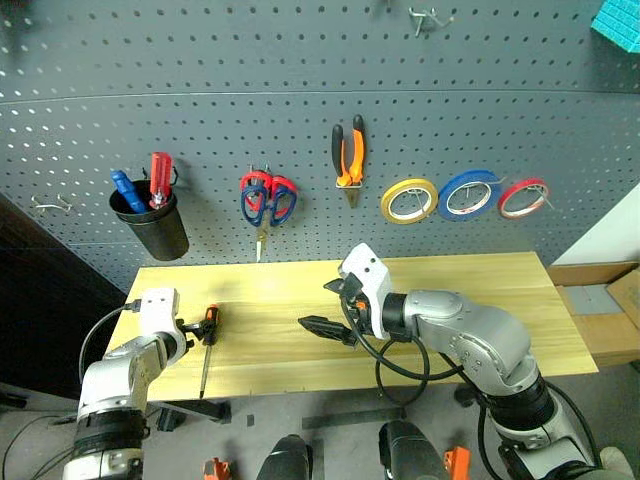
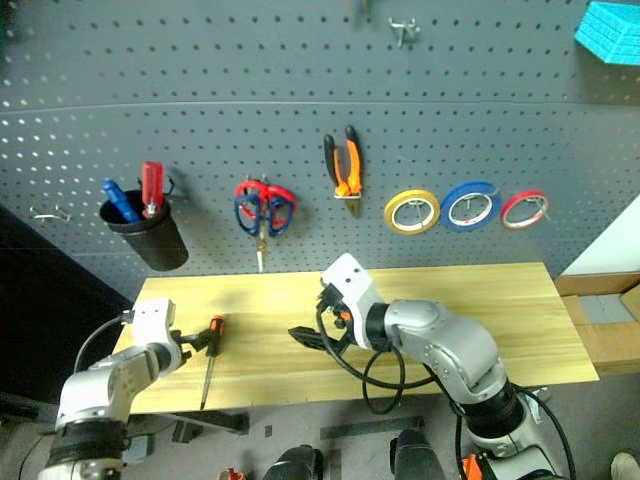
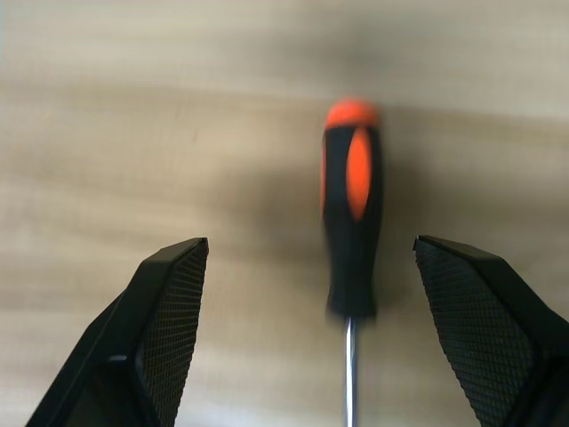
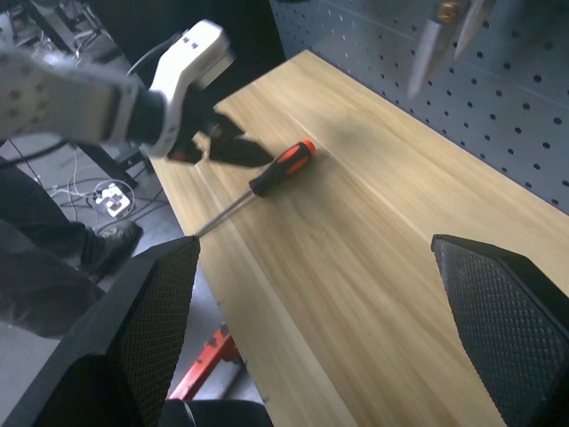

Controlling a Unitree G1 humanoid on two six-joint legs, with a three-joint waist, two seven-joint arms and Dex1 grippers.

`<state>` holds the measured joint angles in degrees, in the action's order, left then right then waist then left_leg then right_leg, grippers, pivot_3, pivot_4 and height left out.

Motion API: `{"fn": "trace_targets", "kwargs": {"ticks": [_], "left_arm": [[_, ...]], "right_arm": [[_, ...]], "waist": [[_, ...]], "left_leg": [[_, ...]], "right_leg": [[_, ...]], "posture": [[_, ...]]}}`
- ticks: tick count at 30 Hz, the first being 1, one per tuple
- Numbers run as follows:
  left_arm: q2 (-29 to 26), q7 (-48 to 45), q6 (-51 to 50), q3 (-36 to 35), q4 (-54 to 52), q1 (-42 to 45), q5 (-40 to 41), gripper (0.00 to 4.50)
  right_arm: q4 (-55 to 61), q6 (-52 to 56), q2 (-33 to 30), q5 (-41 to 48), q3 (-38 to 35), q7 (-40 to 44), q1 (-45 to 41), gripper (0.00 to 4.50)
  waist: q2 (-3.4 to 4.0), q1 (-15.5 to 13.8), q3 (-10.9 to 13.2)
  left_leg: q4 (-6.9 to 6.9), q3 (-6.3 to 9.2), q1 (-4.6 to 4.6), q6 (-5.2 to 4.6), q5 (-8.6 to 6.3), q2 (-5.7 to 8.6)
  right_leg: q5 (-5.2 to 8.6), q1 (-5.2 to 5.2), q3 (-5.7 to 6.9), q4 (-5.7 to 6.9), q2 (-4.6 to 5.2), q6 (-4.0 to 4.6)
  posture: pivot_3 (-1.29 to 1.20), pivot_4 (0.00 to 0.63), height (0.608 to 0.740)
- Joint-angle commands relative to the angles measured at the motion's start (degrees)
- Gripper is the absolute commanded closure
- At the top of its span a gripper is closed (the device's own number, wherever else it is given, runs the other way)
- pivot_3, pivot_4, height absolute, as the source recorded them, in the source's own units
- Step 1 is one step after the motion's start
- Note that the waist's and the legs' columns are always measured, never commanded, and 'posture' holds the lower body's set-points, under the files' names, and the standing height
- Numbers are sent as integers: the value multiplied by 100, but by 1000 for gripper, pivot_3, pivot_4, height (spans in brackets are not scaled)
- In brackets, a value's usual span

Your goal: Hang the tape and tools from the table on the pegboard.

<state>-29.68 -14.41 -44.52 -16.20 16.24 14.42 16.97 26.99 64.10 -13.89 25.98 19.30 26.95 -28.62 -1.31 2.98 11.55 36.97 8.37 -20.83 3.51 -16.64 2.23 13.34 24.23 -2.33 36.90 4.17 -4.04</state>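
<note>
Left tool (image 3: 307,334) (spread wide) just short of the screwdriver (image 3: 352,213) on the table (image 1: 480,300); right tool (image 1: 325,325) spread too.

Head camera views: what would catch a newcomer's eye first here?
The orange-and-black screwdriver lying alone near the left end of the pale table, with the left gripper open beside its handle. Next, the dark pegboard behind: yellow tape, blue tape and red tape in a row, pliers and scissors hanging to their left.
</note>
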Motion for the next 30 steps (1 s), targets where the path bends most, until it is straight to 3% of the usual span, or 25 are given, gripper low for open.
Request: {"fn": "trace_targets", "kwargs": {"ticks": [1,7,8,14,18,26,30], "left_arm": [[35,-5,22,11,387,190,-87,571],[247,-98,-170,41,1230,586,-23,571],[248,-149,-135,95,1313,617,-60,748],[248,-303,168,117,1550,729,-151,2451],[201,-392,703,102,676,298,-222,3608],[528,216,1617,-19,-1990,-1322,-546,3606],[570,494,2961,38,-3512,-2096,-1222,3606]], "right_arm": [[313,49,30,94,-5,-36,-100,0],[319,222,63,145,-89,-81,-206,0],[328,247,63,157,-101,-84,-220,0],[397,388,82,290,-189,-98,-267,0],[435,264,51,303,-285,-116,-263,0],[442,-1452,-260,-179,-15,322,-135,0],[487,-1722,-318,241,-222,861,-122,0]], "waist": [[-2,28,30],[3,34,99],[6,37,101],[10,43,103],[8,53,102],[4,69,100],[-4,29,95]], "left_leg": [[-1,0,-1,0,-1,0],[1,0,-4,0,-2,1],[1,0,-4,0,-2,1],[2,0,-1,1,-1,1],[2,0,-4,2,-1,0],[-4,-9,-12,13,-9,-2],[-2,-12,-13,13,-9,-3]], "right_leg": [[0,2,-1,-1,0,0],[0,5,-2,1,0,0],[0,5,-1,4,0,0],[0,2,-2,4,1,-1],[0,4,-2,2,2,-1],[1,17,-11,-9,8,-1],[1,14,-8,-9,8,-1]], "posture": [[-52,242,740],[-68,258,740],[-72,257,740],[-82,247,740],[-95,230,740],[-76,204,740],[-54,186,740]]}}
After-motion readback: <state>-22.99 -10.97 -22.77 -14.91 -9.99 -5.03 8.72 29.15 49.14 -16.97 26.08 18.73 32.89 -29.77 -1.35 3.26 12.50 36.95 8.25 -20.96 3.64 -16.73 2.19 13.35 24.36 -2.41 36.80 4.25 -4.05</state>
